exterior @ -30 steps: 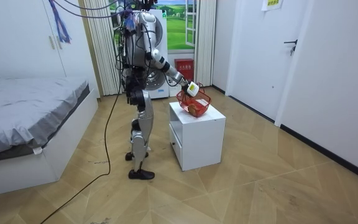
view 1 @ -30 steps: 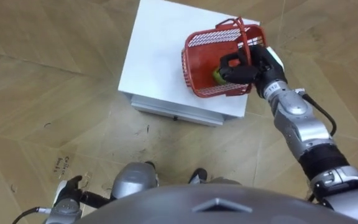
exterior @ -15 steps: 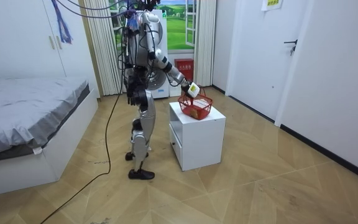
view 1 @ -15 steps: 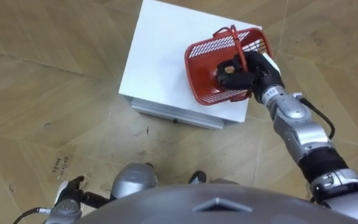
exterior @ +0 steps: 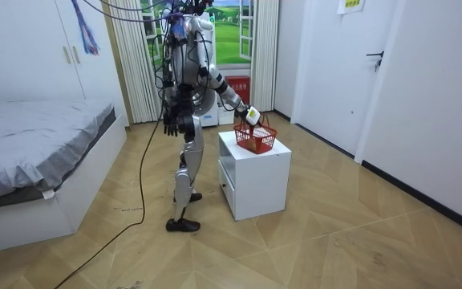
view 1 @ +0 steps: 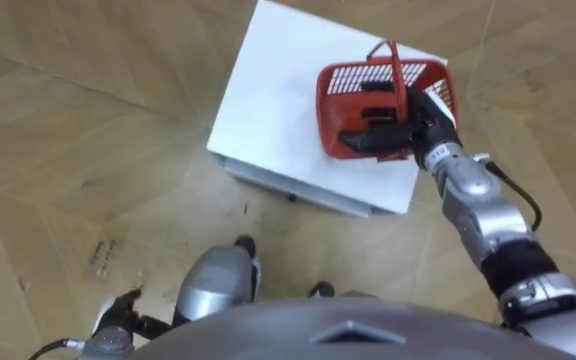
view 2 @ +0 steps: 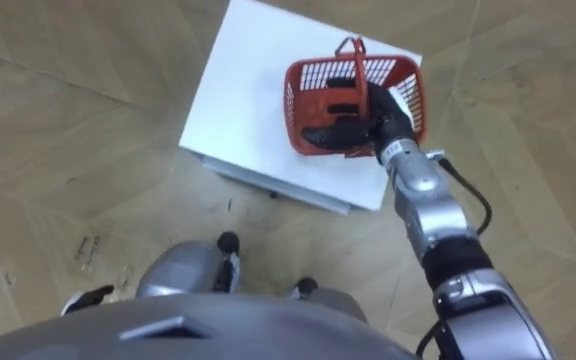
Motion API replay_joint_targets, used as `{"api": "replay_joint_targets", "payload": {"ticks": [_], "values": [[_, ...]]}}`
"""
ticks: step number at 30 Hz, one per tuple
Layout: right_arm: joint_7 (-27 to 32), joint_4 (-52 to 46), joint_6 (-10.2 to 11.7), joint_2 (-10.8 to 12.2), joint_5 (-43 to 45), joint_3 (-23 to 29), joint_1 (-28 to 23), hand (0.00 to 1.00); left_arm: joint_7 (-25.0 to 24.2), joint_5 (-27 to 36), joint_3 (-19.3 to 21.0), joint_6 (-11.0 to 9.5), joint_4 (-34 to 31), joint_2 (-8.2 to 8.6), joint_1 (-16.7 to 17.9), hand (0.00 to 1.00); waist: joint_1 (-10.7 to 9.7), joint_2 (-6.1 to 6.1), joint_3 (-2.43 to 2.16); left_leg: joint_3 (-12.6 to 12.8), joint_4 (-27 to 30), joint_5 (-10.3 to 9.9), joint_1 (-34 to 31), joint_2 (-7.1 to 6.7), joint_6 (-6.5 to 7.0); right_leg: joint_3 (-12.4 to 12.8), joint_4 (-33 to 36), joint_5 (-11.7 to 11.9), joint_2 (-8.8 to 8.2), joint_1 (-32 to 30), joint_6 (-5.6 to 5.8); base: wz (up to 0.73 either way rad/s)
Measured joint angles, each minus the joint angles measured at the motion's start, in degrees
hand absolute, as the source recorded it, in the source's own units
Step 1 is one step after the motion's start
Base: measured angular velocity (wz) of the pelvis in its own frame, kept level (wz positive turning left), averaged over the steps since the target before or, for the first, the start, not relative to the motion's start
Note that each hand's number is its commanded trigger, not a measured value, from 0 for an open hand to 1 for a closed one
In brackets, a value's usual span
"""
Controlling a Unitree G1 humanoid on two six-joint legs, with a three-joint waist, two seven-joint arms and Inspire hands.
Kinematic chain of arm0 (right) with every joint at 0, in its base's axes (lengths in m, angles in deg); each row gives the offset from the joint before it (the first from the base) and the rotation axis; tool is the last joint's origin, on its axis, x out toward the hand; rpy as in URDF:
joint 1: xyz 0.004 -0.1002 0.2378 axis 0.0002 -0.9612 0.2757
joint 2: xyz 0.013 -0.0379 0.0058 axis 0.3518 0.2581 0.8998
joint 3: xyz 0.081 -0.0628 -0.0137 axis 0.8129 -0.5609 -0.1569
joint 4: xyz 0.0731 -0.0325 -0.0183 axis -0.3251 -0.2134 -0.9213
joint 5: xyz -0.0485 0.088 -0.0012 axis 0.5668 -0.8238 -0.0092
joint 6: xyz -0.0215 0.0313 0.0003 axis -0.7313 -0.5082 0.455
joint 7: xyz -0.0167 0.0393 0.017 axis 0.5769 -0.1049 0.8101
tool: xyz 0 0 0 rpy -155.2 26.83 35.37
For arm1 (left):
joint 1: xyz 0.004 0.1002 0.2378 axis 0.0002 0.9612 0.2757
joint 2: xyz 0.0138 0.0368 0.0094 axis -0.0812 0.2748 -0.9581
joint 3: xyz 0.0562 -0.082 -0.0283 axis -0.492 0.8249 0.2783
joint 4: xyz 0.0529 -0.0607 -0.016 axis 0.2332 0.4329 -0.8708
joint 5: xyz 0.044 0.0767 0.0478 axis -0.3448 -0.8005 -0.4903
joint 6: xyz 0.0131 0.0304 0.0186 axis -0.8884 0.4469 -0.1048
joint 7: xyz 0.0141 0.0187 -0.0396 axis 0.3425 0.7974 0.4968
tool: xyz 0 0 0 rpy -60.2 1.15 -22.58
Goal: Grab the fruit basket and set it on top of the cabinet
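As right hand [view 1: 410,118] opens, basket [view 1: 368,76] (tilted before) sits level.

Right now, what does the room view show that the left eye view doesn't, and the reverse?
Room view: the grey bed, the tall white wardrobe and the whole robot standing beside the white square cabinet. Left eye view: a look straight down into the red plastic mesh fruit basket. Both: that basket on the cabinet, the right hand reaching into it.
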Motion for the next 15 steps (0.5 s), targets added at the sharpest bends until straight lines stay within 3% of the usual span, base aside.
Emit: {"api": "replay_joint_targets", "payload": {"ticks": [3,15], "values": [[0.51,0.34,0.04,-0.15,0.07,-0.18,-0.69,0.0,0.08,-0.04,0.01,-1.15,-0.06,-0.03,0.01,0.0,-0.43,0.71,-0.38,0.16,-1.62,0.25,1.78,-0.15,-0.34,-0.83,0.15,-0.1,0.11,0.59,0.12,-0.16],[-0.22,-4.21,0.07,-0.21,0.19,0.01,-2.21,0.0,0.0,-1.25,0.85,-0.93,-0.61,0.22,0.44,0.0,-1.49,-0.23,-0.81,1.19,-1.9,0.28,3.23,-0.16,-0.4,-1.23,0.45,-0.23,-0.01,1.88,0.27,0.01]]}}
